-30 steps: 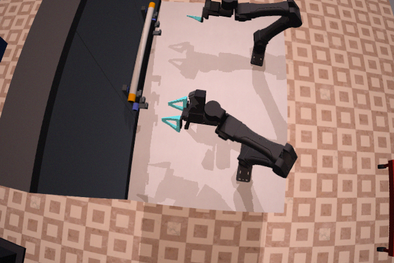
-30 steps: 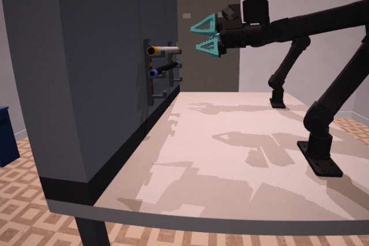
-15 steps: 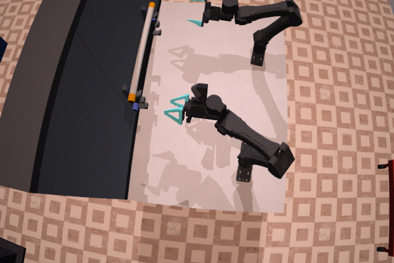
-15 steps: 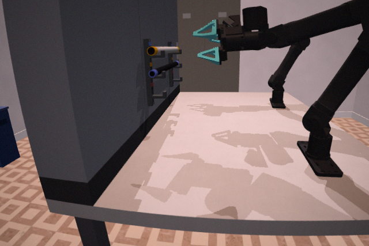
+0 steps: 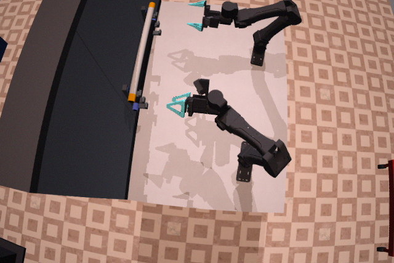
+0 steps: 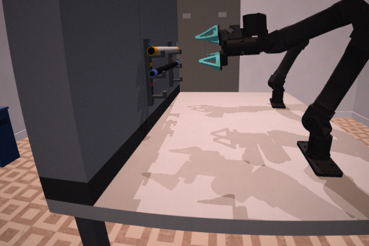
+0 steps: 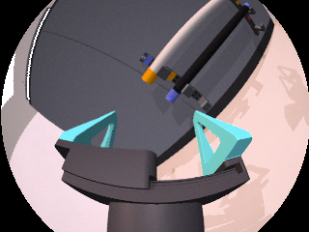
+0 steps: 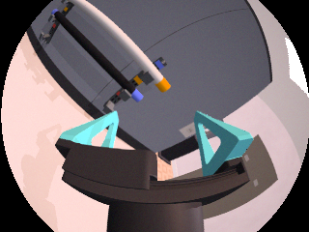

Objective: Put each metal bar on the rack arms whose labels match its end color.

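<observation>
A white bar with orange ends [image 5: 143,47] [image 6: 168,50] [image 7: 185,30] [image 8: 123,38] lies on the top pair of rack arms, under blue labels [image 7: 148,60] [image 8: 159,64]. A black bar with blue ends [image 6: 168,67] [image 7: 212,50] [image 8: 95,52] lies on the middle pair, under orange labels [image 7: 172,76] [image 8: 138,80]. The bottom pair [image 6: 159,96], with red labels [image 6: 151,84], holds nothing. My left gripper [image 5: 169,103] [image 6: 197,49] [image 7: 155,112] is open and empty, off the rack near the bars' left ends. My right gripper [image 5: 188,14] [image 8: 155,115] is open and empty, off their right ends.
The dark wall panel [image 5: 92,94] [image 6: 107,88] stands behind the rack along the table top [image 5: 216,47] [image 6: 268,198]. Both grippers hang above the table, clear of the rack arms and of each other. A door [image 6: 208,79] stands beyond the table's far end.
</observation>
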Motion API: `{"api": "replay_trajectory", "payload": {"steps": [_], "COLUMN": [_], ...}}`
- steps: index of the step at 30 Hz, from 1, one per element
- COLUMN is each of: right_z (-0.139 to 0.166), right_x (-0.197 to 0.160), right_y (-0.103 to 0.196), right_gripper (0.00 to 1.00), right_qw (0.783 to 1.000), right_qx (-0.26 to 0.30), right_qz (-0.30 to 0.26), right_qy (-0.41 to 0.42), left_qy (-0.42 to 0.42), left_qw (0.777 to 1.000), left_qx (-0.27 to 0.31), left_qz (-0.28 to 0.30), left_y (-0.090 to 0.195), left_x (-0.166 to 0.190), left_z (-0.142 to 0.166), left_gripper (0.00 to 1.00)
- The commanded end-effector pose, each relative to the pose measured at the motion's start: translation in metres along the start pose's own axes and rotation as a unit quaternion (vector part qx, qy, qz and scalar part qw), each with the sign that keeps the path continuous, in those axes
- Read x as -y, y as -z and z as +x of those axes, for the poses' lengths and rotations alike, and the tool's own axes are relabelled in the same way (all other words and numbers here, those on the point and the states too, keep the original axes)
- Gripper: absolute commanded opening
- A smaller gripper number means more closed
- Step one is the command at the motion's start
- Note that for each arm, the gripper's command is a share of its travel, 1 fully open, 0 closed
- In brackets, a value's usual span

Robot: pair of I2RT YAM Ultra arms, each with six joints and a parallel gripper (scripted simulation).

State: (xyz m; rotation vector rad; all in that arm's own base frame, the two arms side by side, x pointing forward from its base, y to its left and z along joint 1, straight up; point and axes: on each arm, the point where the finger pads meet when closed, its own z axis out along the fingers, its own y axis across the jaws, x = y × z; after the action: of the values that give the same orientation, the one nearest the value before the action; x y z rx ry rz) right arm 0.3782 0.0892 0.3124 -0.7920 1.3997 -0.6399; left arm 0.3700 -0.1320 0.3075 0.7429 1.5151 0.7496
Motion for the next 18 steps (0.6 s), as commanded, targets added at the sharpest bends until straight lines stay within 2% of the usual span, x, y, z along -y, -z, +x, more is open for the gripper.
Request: {"api": "replay_trajectory", "payload": {"steps": [1,18], "right_z": [-0.004,-0.008], "right_x": [-0.002,-0.027], "right_y": [-0.001,-0.003], "right_gripper": [1.00,1.00], "right_qw": [0.999,0.991], "right_qx": [0.006,0.014], "right_qz": [0.012,0.005], "right_qy": [0.034,0.134], "left_qy": [-0.021,-0.122], "left_qw": [1.000,0.992], "left_qx": [0.004,-0.001], "left_qz": [-0.023,-0.028], "left_y": [0.001,0.004], "left_x": [-0.001,0.029], "left_z": [-0.007,-0.019], "left_gripper": [1.00,1.00]}}
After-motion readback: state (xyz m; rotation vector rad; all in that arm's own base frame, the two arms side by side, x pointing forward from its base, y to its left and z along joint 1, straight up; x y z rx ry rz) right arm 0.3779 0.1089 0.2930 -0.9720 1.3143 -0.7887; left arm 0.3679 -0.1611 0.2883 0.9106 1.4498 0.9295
